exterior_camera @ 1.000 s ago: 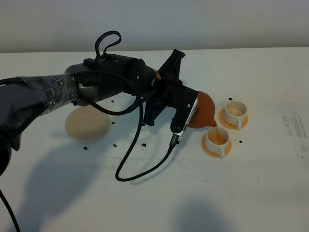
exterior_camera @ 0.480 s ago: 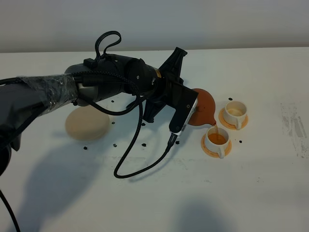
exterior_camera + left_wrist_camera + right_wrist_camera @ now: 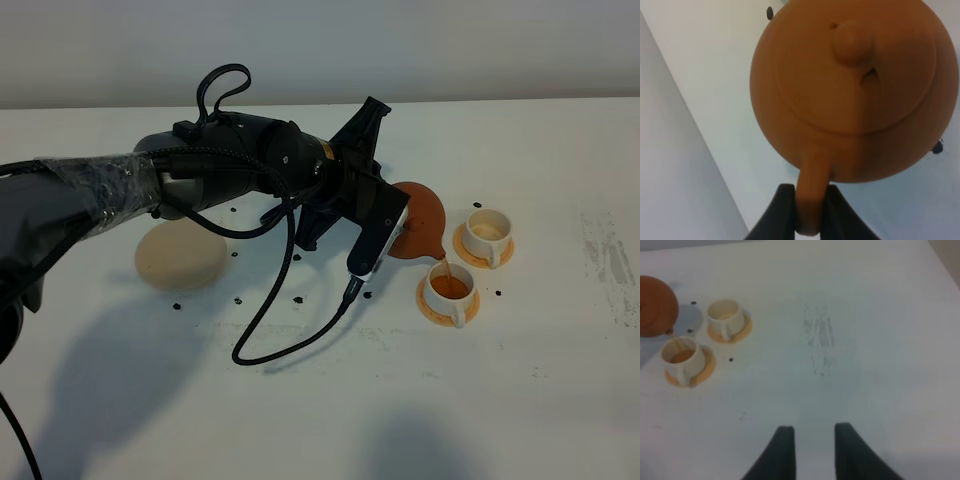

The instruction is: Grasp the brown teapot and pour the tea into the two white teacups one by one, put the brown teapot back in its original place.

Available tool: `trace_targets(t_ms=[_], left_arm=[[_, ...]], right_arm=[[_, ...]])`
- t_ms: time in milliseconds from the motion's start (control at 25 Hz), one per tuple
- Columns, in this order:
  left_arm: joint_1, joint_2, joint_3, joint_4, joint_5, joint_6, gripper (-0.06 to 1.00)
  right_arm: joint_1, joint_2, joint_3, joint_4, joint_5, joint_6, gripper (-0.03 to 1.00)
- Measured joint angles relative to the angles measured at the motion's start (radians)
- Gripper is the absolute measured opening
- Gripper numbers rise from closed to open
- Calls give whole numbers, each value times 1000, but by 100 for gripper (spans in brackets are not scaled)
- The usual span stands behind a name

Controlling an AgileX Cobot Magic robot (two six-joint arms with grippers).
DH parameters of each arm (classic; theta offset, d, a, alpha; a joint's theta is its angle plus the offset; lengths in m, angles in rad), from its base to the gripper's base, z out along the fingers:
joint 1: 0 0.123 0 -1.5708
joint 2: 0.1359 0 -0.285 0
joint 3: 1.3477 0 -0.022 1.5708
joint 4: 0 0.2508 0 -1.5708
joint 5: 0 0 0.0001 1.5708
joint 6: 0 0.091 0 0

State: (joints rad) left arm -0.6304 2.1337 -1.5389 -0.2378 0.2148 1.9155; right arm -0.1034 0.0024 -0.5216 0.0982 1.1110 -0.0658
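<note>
The brown teapot (image 3: pixel 422 220) hangs tilted above the table, spout down over the nearer of the two white teacups (image 3: pixel 449 285). A thin stream of tea runs into that cup, which holds amber tea. The farther teacup (image 3: pixel 487 229) sits on its orange saucer with a pale inside. My left gripper (image 3: pixel 809 201) is shut on the teapot (image 3: pixel 850 90) by its straight handle; in the high view the wrist hides the fingers. The cream coaster (image 3: pixel 181 256), the original place, lies bare at the left. My right gripper (image 3: pixel 812 432) hovers over bare table, fingers apart, holding nothing.
Small dark specks (image 3: pixel 238 298) dot the table around the coaster and cups. A black cable (image 3: pixel 290 335) loops from my left arm down onto the table. Scuff marks (image 3: pixel 820 340) streak the surface right of the cups. A pale wall (image 3: pixel 320 50) bounds the far table edge.
The teapot has tipped a little further over the nearer teacup, and the tea in that cup has risen and darkened. The right gripper has not moved.
</note>
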Motion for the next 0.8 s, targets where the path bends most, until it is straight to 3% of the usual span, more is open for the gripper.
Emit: trace_targets(t_ms=[800], left_arm=[[-8, -3, 0, -4, -25, 44, 9]], right_arm=[[0, 0, 0, 0, 0, 0, 22]])
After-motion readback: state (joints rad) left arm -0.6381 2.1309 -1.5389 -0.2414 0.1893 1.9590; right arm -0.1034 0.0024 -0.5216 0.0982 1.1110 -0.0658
